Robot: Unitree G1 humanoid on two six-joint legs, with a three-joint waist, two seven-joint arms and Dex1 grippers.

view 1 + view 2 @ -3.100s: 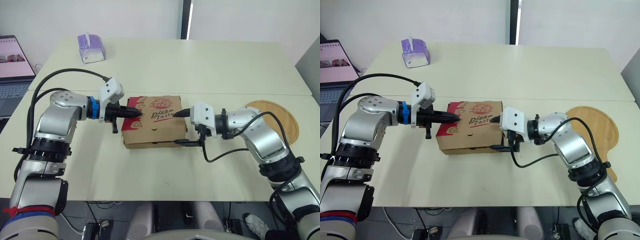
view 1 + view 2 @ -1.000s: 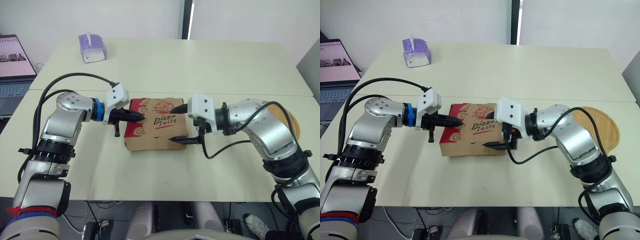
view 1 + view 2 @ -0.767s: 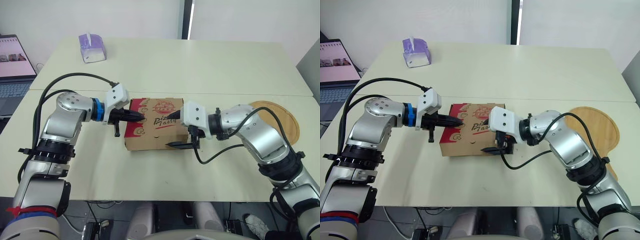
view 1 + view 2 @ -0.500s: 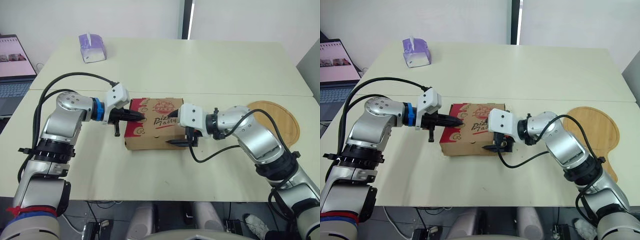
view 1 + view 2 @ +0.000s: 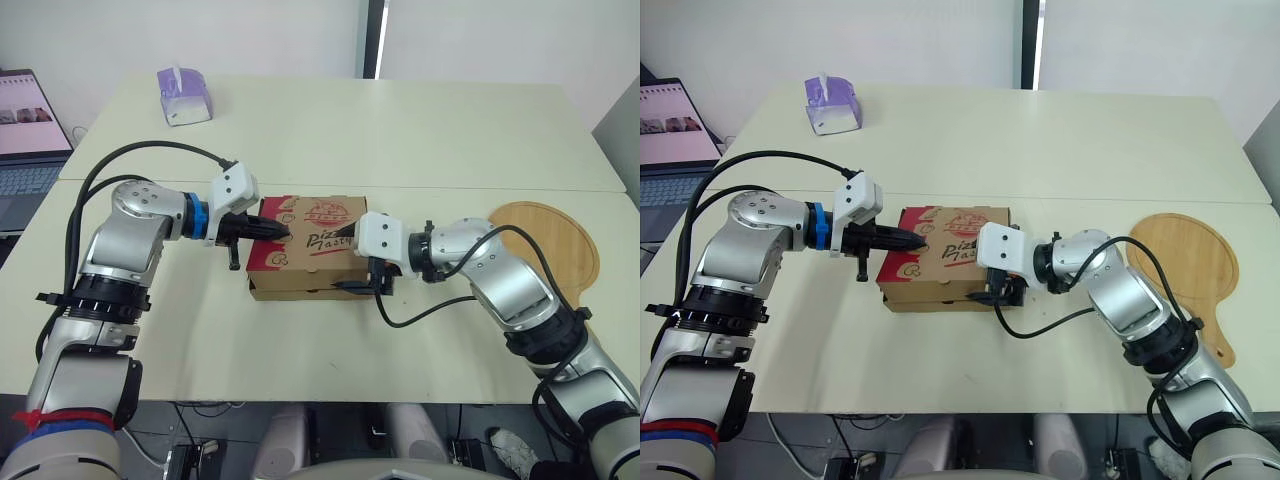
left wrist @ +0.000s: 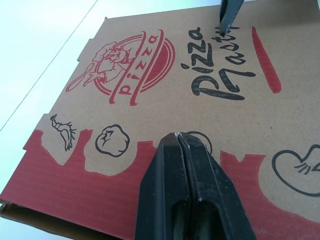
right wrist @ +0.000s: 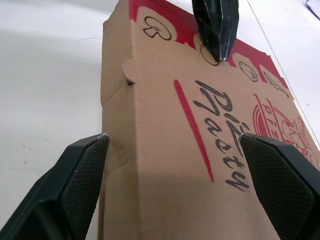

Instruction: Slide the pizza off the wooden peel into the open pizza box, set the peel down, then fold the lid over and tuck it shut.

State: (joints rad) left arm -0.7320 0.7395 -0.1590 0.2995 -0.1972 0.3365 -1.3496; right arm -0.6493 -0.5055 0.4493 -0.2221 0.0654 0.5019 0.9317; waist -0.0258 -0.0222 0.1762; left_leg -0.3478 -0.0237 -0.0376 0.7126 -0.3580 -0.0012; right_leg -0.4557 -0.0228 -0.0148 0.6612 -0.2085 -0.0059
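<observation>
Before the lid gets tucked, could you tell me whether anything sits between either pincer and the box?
Nothing visible does: the left pincer touches the box lid, and the right pincer straddles its edge.

The table (image 5: pixel 450 130) bears a pizza box (image 5: pixel 315 215), peel (image 5: pixel 572 235), tissue box (image 5: pixel 183 95).

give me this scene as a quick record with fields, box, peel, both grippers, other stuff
pizza box: on the table, lid folded down, printed side up
left gripper: jaws shut, tips on the lid's red edge
right gripper: jaws open, straddling the box's right end, one finger over the lid, one low by the front wall
wooden peel: flat on the table at the robot's right, no pizza on it
other: purple tissue box far left; laptop at the left edge
</observation>
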